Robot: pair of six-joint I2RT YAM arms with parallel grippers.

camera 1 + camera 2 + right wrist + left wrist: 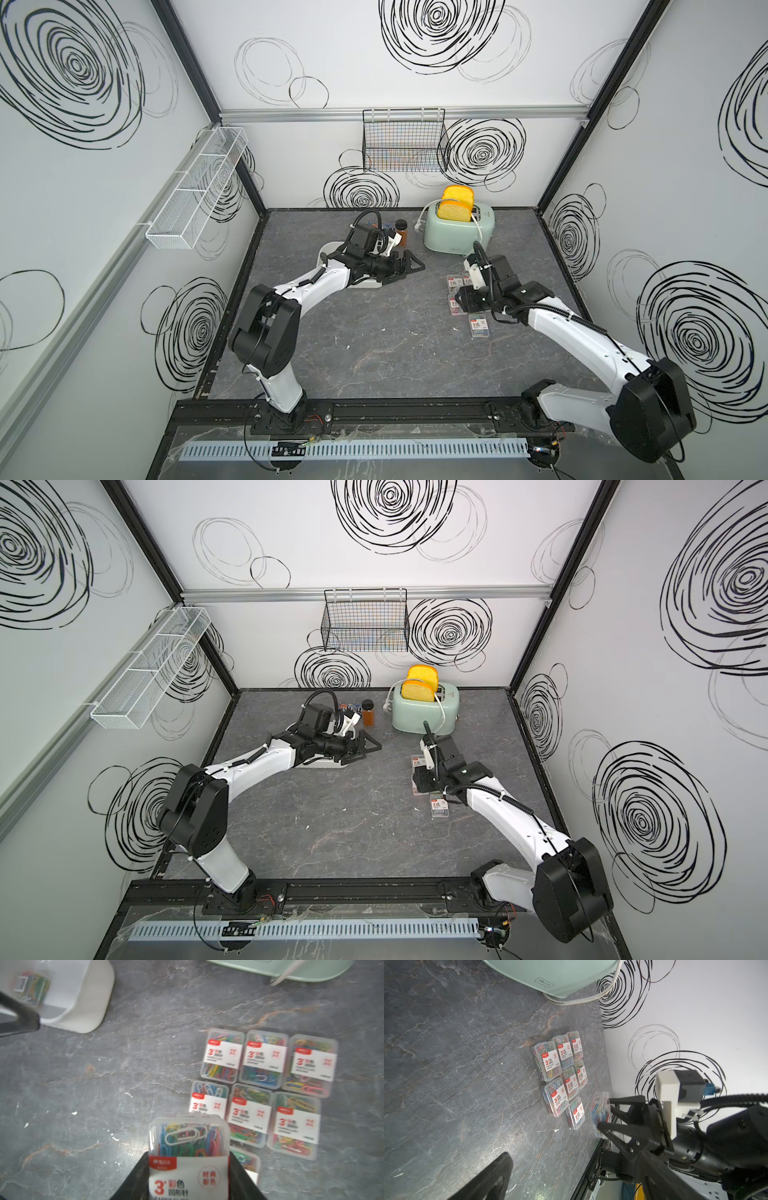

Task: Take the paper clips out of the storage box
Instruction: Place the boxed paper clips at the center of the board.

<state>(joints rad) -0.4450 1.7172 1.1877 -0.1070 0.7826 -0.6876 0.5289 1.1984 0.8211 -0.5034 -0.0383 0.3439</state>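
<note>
Right claw (189, 1178) gripped one clear plastic case of multicoloured paper clips (189, 1138); left claw (403, 271) stood wide open.
The white plastic storage box (83, 1012), hidden under the left arm (316, 282) from above, held one blurred case (31, 985). Seven more cases (264, 1059) lay flat on the grey marbled table (124, 1064), one half covered. The gripped case pointed lengthwise past the fingertips (138, 1178), label end cut off.

The middle and near part of the surface (374, 345) lie bare, open for either arm. At the back stand the toaster (455, 237) and a brown jar (401, 236), with the storage box (91, 1007) under the left arm. The paper clips (264, 1059) crowd the right side, a bare strip between them and the toaster.
</note>
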